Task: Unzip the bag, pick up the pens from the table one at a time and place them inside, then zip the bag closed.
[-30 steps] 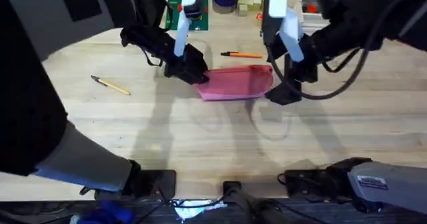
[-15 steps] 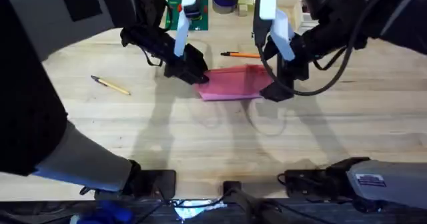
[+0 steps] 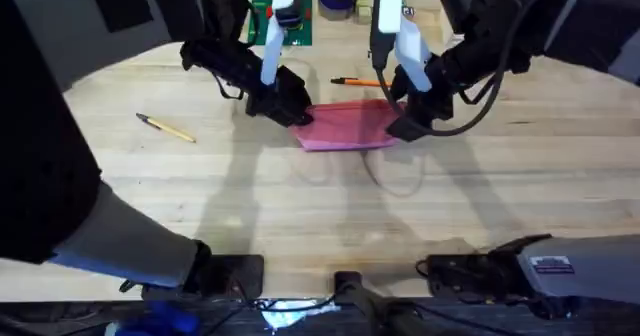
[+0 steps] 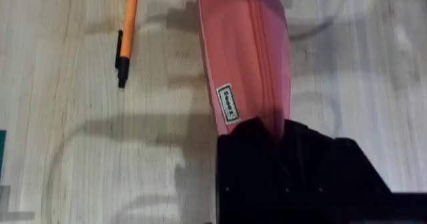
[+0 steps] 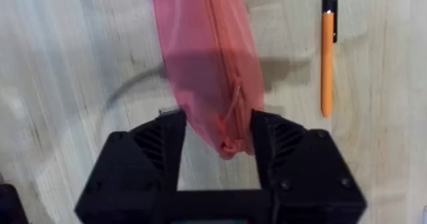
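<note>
Left gripper (image 4: 277, 141): you had it clamped on one end of the bag (image 3: 345, 124).
Right gripper (image 5: 218, 141): your fingers straddled the other end, parted, by the zipper pull.
Bag: held up above the table (image 3: 300, 206), contents unseen.
Pens: orange (image 3: 362, 81) just behind bag; yellowish (image 3: 166, 127) well apart, left.

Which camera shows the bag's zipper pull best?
The right wrist view: the zipper pull hangs on the bag near the fingers. The left wrist view shows the zipper line; overhead shows none.
</note>
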{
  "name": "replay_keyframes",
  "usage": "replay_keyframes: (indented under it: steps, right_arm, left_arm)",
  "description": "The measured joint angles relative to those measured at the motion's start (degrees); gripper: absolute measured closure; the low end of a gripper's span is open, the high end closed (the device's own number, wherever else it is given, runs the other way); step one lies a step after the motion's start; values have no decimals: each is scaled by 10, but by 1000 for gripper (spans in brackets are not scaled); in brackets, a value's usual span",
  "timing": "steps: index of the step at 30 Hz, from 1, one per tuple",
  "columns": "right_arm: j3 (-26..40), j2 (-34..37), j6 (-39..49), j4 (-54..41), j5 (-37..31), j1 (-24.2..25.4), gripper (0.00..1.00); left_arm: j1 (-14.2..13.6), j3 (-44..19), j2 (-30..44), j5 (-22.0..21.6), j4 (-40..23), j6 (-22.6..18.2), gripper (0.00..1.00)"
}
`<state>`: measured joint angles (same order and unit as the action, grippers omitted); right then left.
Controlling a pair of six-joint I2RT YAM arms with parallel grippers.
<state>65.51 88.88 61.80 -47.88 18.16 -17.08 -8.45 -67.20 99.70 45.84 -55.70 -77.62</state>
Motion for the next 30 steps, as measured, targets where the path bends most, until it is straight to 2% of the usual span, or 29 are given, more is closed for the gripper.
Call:
replay_keyframes:
  steps: [1,4,5,8,30]
  right_arm:
    - [0,0,0,1,-1,0,457]
    - [0,0,0,2,-4,0,677]
    - [1,0,0,2,-5,0,940]
    - [1,0,0,2,-5,0,966]
    - [25,-15,0,-7,-10,-1,970]
  left_arm:
    - [0,0,0,0,0,0,958]
    - [0,0,0,0,0,0,958]
    - [0,0,0,0,0,0,959]
    - [0,0,0,0,0,0,958]
    - [1,0,0,-1,1,0,958]
